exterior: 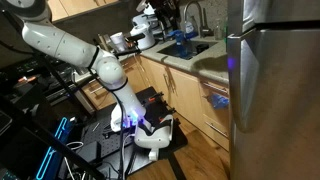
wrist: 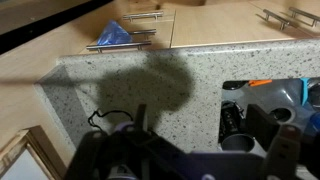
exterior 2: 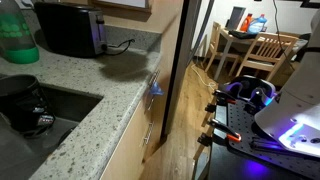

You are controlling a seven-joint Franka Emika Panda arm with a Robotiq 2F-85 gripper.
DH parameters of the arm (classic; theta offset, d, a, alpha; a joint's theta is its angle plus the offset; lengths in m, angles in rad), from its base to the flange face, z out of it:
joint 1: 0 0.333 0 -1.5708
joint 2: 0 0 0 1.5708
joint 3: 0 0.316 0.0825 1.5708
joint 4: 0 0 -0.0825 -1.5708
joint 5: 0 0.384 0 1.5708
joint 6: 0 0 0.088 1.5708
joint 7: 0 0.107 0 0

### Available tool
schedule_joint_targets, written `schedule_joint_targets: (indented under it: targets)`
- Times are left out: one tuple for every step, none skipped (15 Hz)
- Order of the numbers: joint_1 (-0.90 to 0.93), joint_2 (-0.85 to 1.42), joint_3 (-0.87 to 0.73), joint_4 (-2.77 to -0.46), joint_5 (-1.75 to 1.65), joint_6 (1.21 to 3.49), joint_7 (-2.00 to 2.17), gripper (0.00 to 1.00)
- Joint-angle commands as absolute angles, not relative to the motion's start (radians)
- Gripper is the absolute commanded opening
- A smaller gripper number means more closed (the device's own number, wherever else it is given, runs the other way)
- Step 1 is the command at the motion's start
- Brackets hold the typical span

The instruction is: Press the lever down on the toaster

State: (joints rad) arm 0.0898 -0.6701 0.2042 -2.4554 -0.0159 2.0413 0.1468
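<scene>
A black toaster (exterior 2: pixel 66 28) with a chrome side stands at the back of the speckled counter (exterior 2: pixel 95 95), its cord trailing to the right. I cannot make out its lever. My gripper (exterior: pixel 148 30) hangs over the counter near the sink on the long white arm (exterior: pixel 70 50). In the wrist view the gripper (wrist: pixel 200 130) is a dark blur at the bottom, its fingers apart with bare counter (wrist: pixel 110 75) and a shadow between them. It holds nothing. The toaster does not show in the wrist view.
A sink (exterior 2: pixel 40 110) holding dark dishes lies beside the gripper and also shows in the wrist view (wrist: pixel 265 110). A green soap bottle (exterior 2: pixel 15 40) stands behind it. A steel fridge (exterior: pixel 275 80) stands beside the counter's end. Cabinet handles (wrist: pixel 125 40) sit below the edge.
</scene>
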Motion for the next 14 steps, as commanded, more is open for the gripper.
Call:
schedule_joint_targets:
  targets:
    - [0.099, -0.668, 0.197, -2.454, -0.022, 2.039, 0.152, 1.00]
    - [0.098, -0.666, 0.205, -2.452, -0.031, 2.041, 0.153, 1.00]
    - [0.092, -0.663, 0.216, -2.452, -0.047, 2.045, 0.162, 1.00]
    - [0.086, -0.658, 0.225, -2.450, -0.066, 2.049, 0.169, 1.00]
    - [0.076, -0.653, 0.234, -2.449, -0.093, 2.063, 0.176, 1.00]
    - [0.069, -0.648, 0.238, -2.449, -0.118, 2.074, 0.181, 1.00]
    - [0.058, -0.643, 0.238, -2.448, -0.145, 2.092, 0.189, 1.00]
    - [0.051, -0.638, 0.236, -2.447, -0.166, 2.114, 0.201, 1.00]
    - [0.041, -0.630, 0.234, -2.442, -0.183, 2.130, 0.218, 1.00]
    - [0.031, -0.621, 0.232, -2.438, -0.196, 2.146, 0.237, 1.00]
    - [0.020, -0.609, 0.233, -2.434, -0.209, 2.164, 0.255, 1.00]
    - [0.006, -0.594, 0.237, -2.428, -0.225, 2.178, 0.275, 1.00]
    - [-0.006, -0.579, 0.240, -2.419, -0.237, 2.190, 0.295, 1.00]
    - [-0.014, -0.566, 0.244, -2.412, -0.248, 2.195, 0.314, 1.00]
